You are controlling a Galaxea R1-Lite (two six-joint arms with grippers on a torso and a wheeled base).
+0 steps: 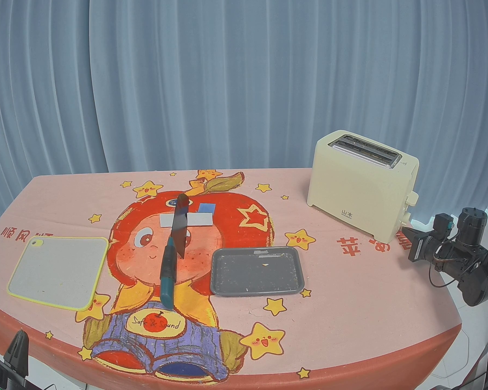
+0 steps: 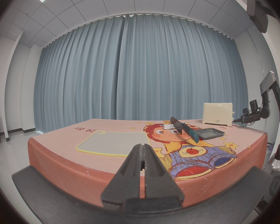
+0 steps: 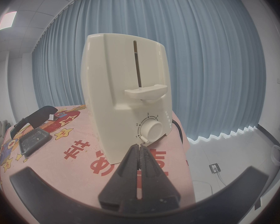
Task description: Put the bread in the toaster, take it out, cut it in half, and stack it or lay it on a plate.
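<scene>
My right hand [image 3: 139, 147], closed on nothing, hovers just off the toaster's [image 1: 363, 185] lowered lever [image 3: 146, 93] at the surface's [image 1: 363, 310] far right (the bread is presumably inside), so I judge toasting underway and lifting that lever next.

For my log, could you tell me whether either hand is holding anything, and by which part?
Nothing is held: the left hand and right hand are both shut, empty.

Inside of the toaster [image 1: 363, 188] hidden from us, left pincer [image 1: 17, 350] cut off at our head view's edge, knife [image 1: 173, 250] covering part of a white strip [image 1: 200, 219]
</scene>
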